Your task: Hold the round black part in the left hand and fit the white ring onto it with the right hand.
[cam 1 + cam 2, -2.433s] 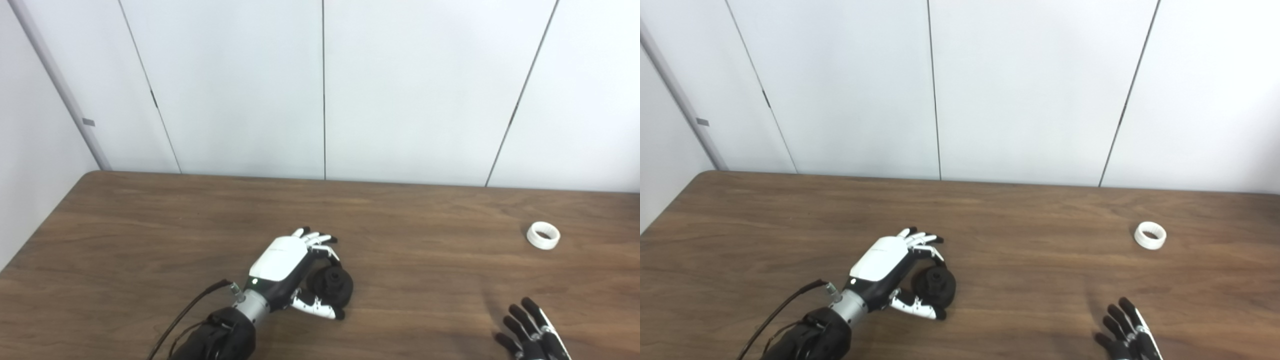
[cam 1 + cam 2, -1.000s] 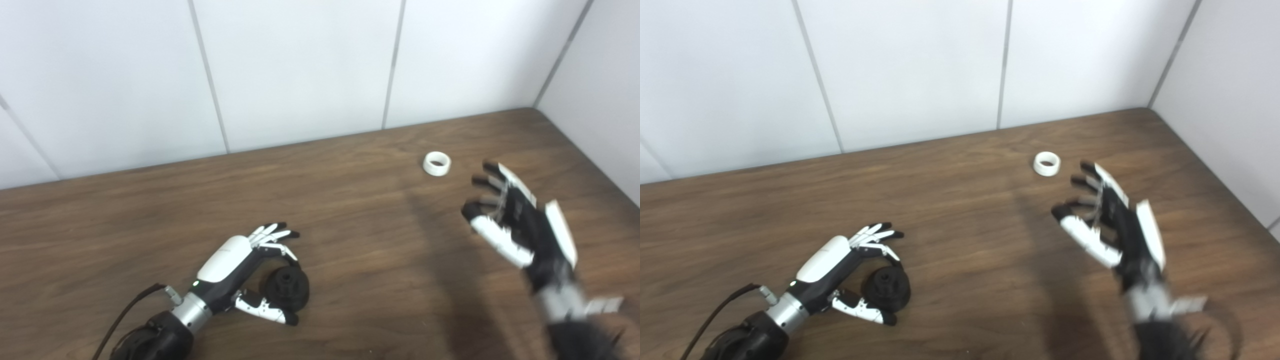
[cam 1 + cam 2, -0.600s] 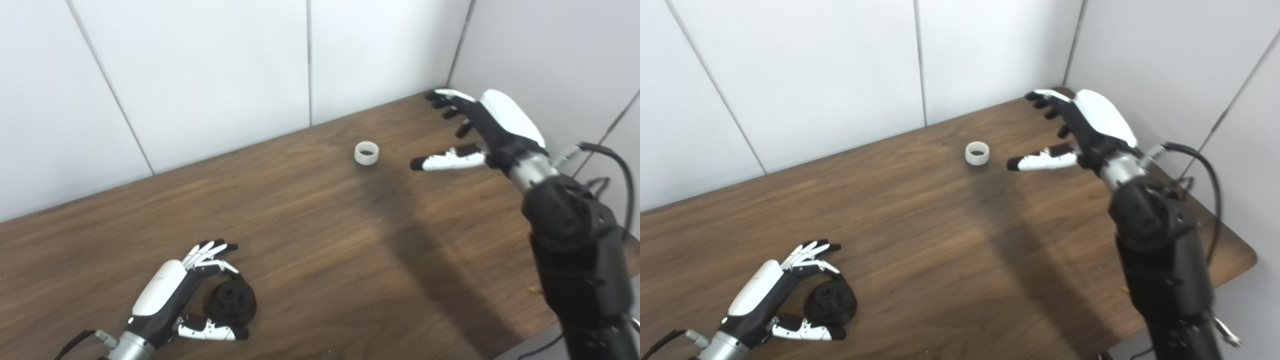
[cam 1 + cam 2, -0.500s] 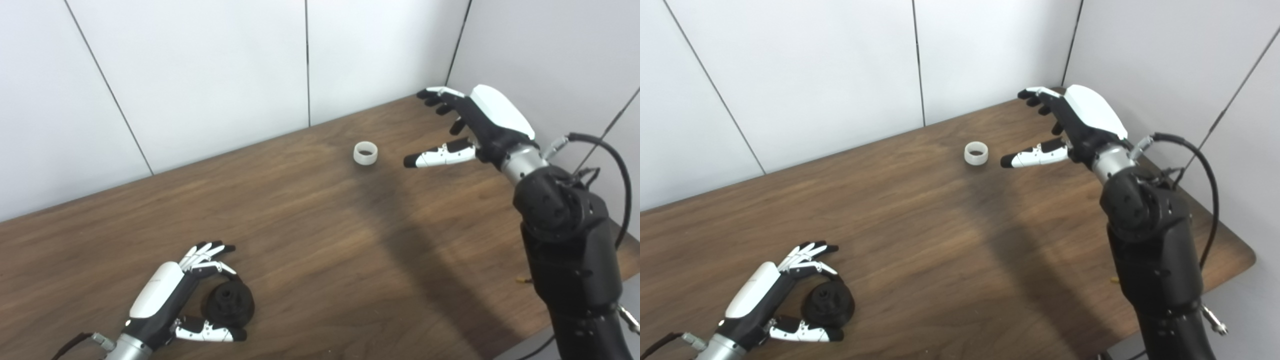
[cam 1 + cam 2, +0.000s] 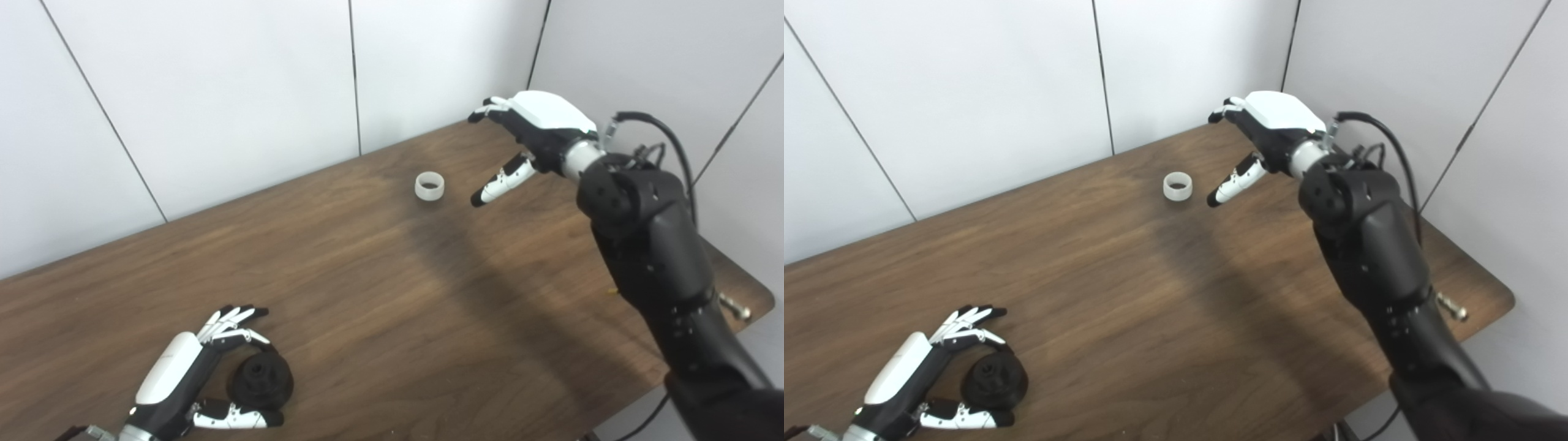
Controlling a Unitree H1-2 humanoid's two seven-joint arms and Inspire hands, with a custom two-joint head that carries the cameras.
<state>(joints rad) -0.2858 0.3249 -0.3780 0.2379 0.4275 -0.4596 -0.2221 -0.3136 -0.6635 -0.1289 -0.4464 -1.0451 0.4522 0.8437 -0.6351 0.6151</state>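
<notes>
The round black part (image 5: 260,383) lies on the wooden table (image 5: 392,288) at the near left. My left hand (image 5: 180,373) rests beside it, a curled finger over its far side and the thumb along its near side, closed loosely on it. The white ring (image 5: 429,186) lies flat near the table's far right, by the wall. My right hand (image 5: 530,138) hovers above the table just right of the ring, open, fingers spread. Its thumb (image 5: 1231,177) points down and left, a short gap from the ring. Nothing is in this hand.
White wall panels close off the far side and meet in a corner behind the right hand. The table's right corner (image 5: 756,294) is rounded, with a drop beyond it. A black cable (image 5: 661,131) loops off the right wrist.
The camera has swung right. My right hand rose from the near edge and reached to the ring; in the last half second it shifted left and its thumb tipped downward. Left hand and black part stayed put.
</notes>
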